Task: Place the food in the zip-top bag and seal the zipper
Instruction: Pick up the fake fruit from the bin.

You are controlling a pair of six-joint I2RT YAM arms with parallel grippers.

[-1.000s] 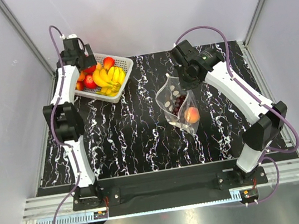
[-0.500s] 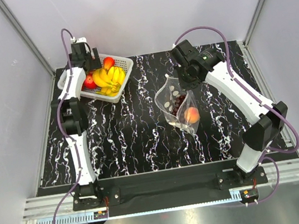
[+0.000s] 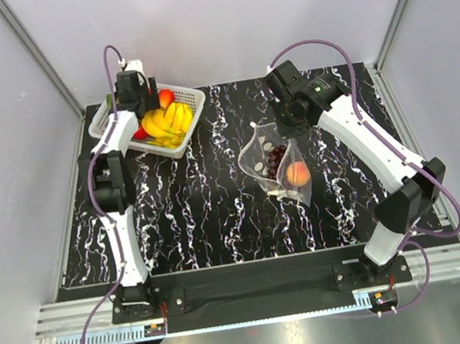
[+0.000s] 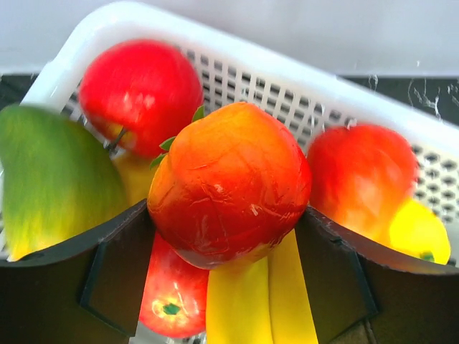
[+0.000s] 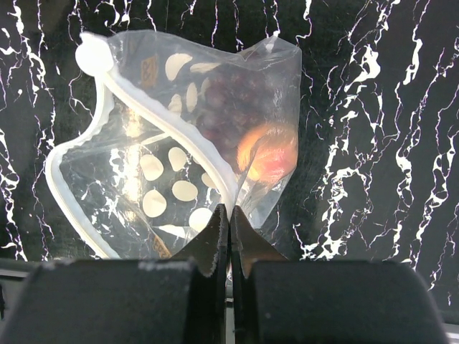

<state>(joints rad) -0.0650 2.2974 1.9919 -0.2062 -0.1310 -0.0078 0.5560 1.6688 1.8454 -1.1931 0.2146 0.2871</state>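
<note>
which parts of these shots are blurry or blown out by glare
Left wrist: the red-orange fruit in the left gripper is sharp with small highlights, while the green fruit and the basket rim are soft and bright. Right wrist: glare streaks the zip-top bag, hazing the peach; the right gripper is dark. Top external: evenly lit, sharp.

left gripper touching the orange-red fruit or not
Touching. The left wrist view shows the fingers of the left gripper pressed against both sides of the orange-red fruit, no gap.
</note>
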